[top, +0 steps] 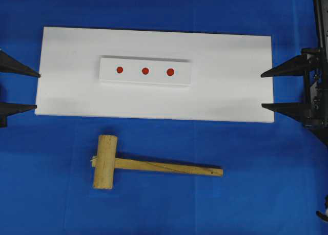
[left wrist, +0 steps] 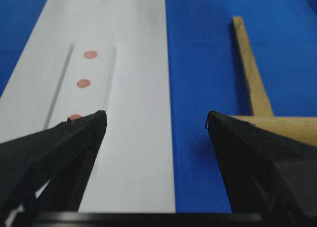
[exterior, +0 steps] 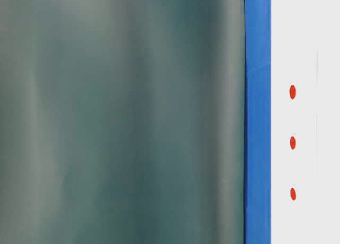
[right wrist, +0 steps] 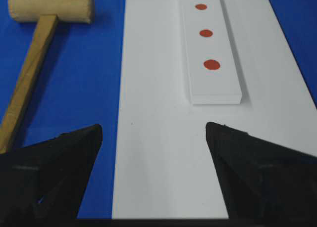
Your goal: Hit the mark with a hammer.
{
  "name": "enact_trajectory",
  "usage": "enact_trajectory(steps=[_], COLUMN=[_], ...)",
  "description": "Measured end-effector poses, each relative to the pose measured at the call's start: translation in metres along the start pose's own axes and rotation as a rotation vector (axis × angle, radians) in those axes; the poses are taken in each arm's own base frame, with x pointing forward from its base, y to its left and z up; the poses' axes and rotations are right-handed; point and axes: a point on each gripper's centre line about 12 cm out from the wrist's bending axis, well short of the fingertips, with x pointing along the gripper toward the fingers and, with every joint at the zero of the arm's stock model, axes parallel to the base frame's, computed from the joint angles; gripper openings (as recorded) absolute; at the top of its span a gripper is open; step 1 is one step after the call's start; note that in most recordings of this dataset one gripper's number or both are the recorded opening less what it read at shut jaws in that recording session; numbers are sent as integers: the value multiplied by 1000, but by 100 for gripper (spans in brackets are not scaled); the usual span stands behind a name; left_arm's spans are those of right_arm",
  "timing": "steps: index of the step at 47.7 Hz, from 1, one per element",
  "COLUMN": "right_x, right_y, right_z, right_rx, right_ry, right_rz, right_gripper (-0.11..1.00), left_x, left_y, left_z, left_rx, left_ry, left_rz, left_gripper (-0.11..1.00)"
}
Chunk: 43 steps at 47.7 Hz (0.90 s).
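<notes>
White board (top: 230, 91) lies on blue cloth (top: 256, 194).

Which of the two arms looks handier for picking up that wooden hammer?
Probably the right. The hammer lies untouched with its slim handle pointing toward the open right gripper; the open left gripper faces only the thick head.

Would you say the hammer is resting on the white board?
No, the hammer lies on the blue cloth, apart from the white board.
</notes>
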Motion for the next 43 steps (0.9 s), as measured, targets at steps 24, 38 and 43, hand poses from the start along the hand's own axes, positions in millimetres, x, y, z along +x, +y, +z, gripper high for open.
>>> enact_trajectory(steps=[24, 38, 43], right_x=[0, 0, 0], right_y=[0, 0, 0], right_z=[0, 0, 0], right_rx=[0, 0, 0], right_ry=[0, 0, 0], right_rz=[0, 0, 0], right_gripper=[76, 76, 76], left_x=[0, 0, 0], left_y=[0, 0, 0], left_z=[-5, -5, -4], left_rx=[3, 3, 5], left_ry=[14, 12, 11], left_rz=[0, 0, 0], left_gripper=[80, 80, 80])
